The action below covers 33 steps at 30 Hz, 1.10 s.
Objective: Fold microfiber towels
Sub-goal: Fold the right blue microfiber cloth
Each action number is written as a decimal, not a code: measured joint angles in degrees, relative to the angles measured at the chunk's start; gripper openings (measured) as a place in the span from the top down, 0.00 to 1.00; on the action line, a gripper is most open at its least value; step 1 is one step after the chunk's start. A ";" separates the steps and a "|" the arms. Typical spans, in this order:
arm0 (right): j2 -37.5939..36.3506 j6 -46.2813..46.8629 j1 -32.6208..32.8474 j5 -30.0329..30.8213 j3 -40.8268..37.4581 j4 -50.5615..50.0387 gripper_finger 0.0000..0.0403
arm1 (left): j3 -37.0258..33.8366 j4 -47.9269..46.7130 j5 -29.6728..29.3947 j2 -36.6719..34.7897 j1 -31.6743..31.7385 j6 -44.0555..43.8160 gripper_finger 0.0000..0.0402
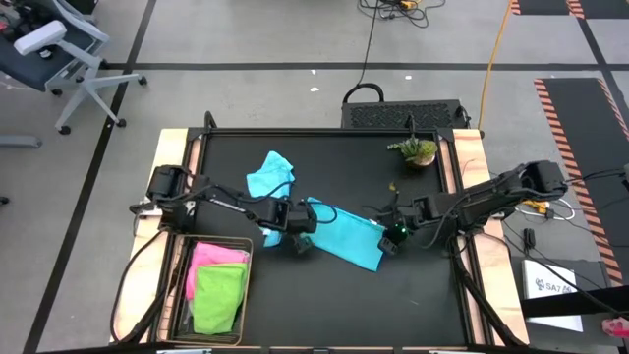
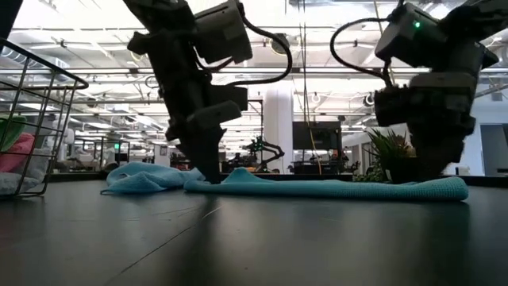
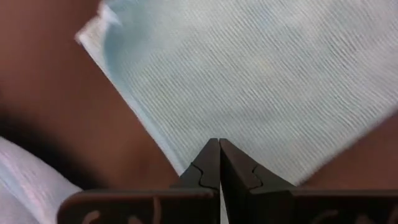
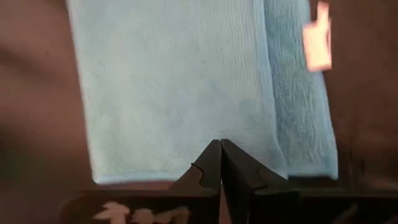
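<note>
While the teal towel (image 1: 344, 234) lies folded into a long band near the middle of the black surface (image 1: 324, 295), both hands work at its ends. The left hand (image 1: 298, 239) stands at the band's end toward the wire basket (image 1: 177, 285), its fingers pressed fully together with their tips at the cloth's edge; whether a layer is pinched between them cannot be told. The right hand (image 1: 390, 239) stands at the opposite end, fingers likewise closed, tips down on the fold's edge; in the right wrist view two layers of the towel (image 4: 180, 87) show, with a small pale tag (image 4: 317, 37) at one side. In the low view the band (image 2: 333, 187) lies flat, the left hand (image 2: 208, 171) at one end and the right hand (image 2: 432, 171) at the other. A light blue towel (image 1: 269, 175) lies crumpled just to the left of the teal one. The basket, to the teal towel's left, holds a pink towel (image 1: 211, 256) and a lime green towel (image 1: 218, 295). A potted plant (image 1: 417, 150) stands beyond the teal towel's right end.
</note>
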 joint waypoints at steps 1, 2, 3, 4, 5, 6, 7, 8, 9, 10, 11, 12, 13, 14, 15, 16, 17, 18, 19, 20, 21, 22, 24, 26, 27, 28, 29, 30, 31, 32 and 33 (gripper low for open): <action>0.62 -0.21 0.40 -0.01 -0.01 -0.04 1.00 | 0.00 0.18 -0.08 0.00 0.54 0.46 1.00; 1.32 -0.35 0.87 -0.03 0.04 0.00 1.00 | 0.00 0.21 -0.12 0.00 1.06 0.88 0.99; 1.66 -0.40 1.36 0.01 0.04 -0.18 1.00 | 0.00 0.39 -0.14 0.00 1.60 1.12 0.99; 1.74 -0.25 1.82 -0.10 0.08 -0.18 1.00 | 0.00 0.77 -0.13 0.00 2.18 1.39 0.99; 2.01 0.35 2.31 -0.65 0.08 0.04 1.00 | 0.02 0.97 -0.12 0.00 2.81 1.66 0.99; 2.31 1.13 2.83 -1.24 0.10 0.62 1.00 | 0.02 0.96 -0.12 0.00 3.47 2.17 0.99; 2.40 2.09 3.41 -1.30 0.11 0.79 1.00 | 0.02 1.17 -0.12 0.00 4.02 2.69 0.99; 2.38 3.04 3.93 -1.28 0.10 0.86 1.00 | 0.02 1.64 -0.14 0.00 4.59 3.23 0.99; 2.36 4.18 4.52 -1.26 0.09 1.18 1.00 | 0.02 2.06 -0.16 0.00 5.21 4.01 0.99; 2.39 5.43 5.05 -1.07 0.08 1.74 1.00 | 0.02 2.55 -0.16 0.00 5.84 4.79 0.99; 2.44 6.71 5.68 -0.55 0.06 2.66 1.00 | 0.02 3.39 -0.14 0.00 6.45 5.52 0.99; 2.44 8.02 6.36 0.33 0.03 3.97 1.00 | 0.02 4.57 -0.14 0.00 7.09 6.33 0.99; 2.40 9.41 6.99 1.22 0.01 5.47 1.00 | 0.02 5.69 -0.14 0.00 7.69 7.20 0.99; 2.40 10.72 7.72 2.21 0.01 7.19 1.00 | 0.02 6.66 -0.12 0.00 8.29 8.13 0.99; 2.42 12.13 8.46 3.45 0.04 8.71 1.00 | 0.02 7.80 -0.09 0.00 8.87 8.96 0.99; 2.42 13.53 9.17 4.71 0.01 10.04 1.00 | 0.02 9.02 -0.02 0.00 9.50 9.82 0.99; 2.42 14.84 9.85 6.05 0.01 11.84 1.00 | 0.02 10.05 0.12 0.00 10.07 10.53 0.99; 2.42 16.04 10.50 7.35 0.01 13.81 1.00 | 0.02 10.98 0.19 0.00 10.59 10.97 0.99; 2.42 16.71 11.13 8.62 0.01 15.77 1.00 | 0.02 11.90 0.35 0.00 11.01 11.17 0.99; 2.40 17.00 11.65 9.62 0.01 17.72 1.00 | 0.02 12.46 1.05 0.00 11.46 11.31 0.99; 2.26 16.98 11.99 10.56 0.01 19.45 1.00 | 0.02 12.85 2.53 -0.02 11.75 11.35 0.99; 1.97 16.94 12.17 10.88 0.01 20.30 1.00 | 0.02 13.00 4.56 -0.22 11.89 11.58 0.99; 1.40 16.81 11.80 11.01 0.03 20.59 1.00 | 0.08 12.75 8.06 -0.54 11.26 12.65 0.99; 0.85 16.55 11.26 11.93 0.01 19.55 1.00 | 0.13 11.68 9.32 -0.59 9.68 13.36 0.99; 0.49 16.14 11.09 12.32 -0.01 19.27 1.00 | 0.09 10.66 9.32 -0.57 8.77 14.13 0.99; 0.29 15.73 10.78 12.42 0.01 19.61 1.00 | 0.07 9.77 8.83 -0.57 7.85 14.90 0.99; 0.14 15.57 10.46 12.39 0.05 19.85 1.00 | 0.07 9.07 7.84 -0.57 6.90 15.50 0.99; 0.05 15.27 10.19 12.37 0.06 19.79 1.00 | 0.07 8.39 6.32 -0.57 6.02 15.67 1.00; 0.01 15.05 9.92 12.37 0.05 19.71 1.00 | 0.08 7.53 4.16 -0.57 5.24 15.64 0.99; 0.00 14.67 9.61 12.36 0.04 19.77 1.00 | 0.08 6.63 1.64 -0.56 4.54 15.53 0.99; 0.00 14.26 9.31 12.33 0.04 19.76 1.00 | 0.07 6.01 -0.69 -0.55 3.93 15.49 0.99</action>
